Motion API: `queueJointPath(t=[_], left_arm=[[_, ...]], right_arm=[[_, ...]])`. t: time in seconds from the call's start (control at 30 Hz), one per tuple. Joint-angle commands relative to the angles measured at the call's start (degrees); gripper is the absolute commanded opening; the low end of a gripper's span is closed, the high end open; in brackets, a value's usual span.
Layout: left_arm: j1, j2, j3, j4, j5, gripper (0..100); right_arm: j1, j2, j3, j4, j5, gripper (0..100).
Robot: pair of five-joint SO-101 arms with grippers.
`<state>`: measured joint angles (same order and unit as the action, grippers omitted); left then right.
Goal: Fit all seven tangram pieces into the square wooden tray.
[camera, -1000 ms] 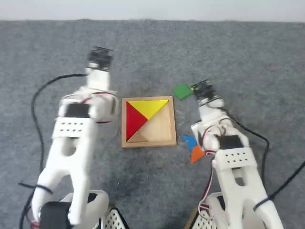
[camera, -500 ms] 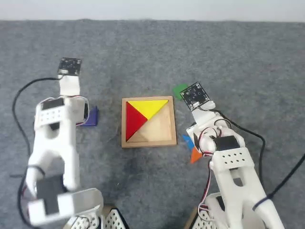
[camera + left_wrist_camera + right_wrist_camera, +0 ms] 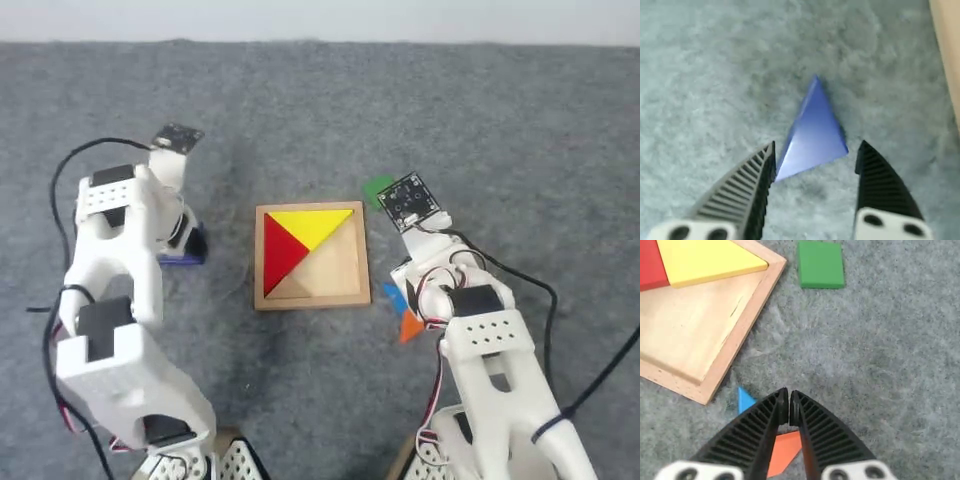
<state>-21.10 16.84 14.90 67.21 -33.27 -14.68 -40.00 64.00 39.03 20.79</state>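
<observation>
**Tray part-filled, violet triangle outside**

On the table (image 3: 500, 120), the tray (image 3: 310, 302) holds the red triangle (image 3: 280, 250) and the yellow triangle (image 3: 312, 225). The left gripper (image 3: 817, 145) jaws are spread astride the violet triangle (image 3: 813, 132) left of the tray, its apex pointed away from them. The right gripper (image 3: 789, 392) jaws are closed on nothing above the blue piece (image 3: 745, 400) and the orange piece (image 3: 785, 452). The green square (image 3: 820, 264) lies near a tray corner.

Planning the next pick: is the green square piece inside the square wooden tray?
No, the green square piece lies on the grey carpet outside the wooden tray's rim.

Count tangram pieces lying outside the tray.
4: blue triangle at the left gripper; green square just past the tray; light-blue piece and orange piece by the right gripper. More may be hidden.
</observation>
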Motion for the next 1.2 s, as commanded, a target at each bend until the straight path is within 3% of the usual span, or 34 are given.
queueJointPath(t=[0.0, 0.43, 0.63, 1.17], left_arm=[[0.35, 0.97, -2.68, 0.62, -3.96, 26], [0.70, 2.81, -3.21, -0.53, -4.13, 26], [4.40, 4.40, -3.56, -0.44, -3.78, 20], [3.60, 10.55, -10.51, 8.79, -5.01, 19]], right_arm=[[-0.40, -2.15, -0.62, 0.31, 0.70, 2.0], [-0.22, -2.15, -0.62, 0.31, 0.70, 1.8], [-0.22, -2.15, -0.62, 0.31, 0.70, 1.7], [-0.04, -2.24, -0.62, 0.31, 0.70, 1.7]])
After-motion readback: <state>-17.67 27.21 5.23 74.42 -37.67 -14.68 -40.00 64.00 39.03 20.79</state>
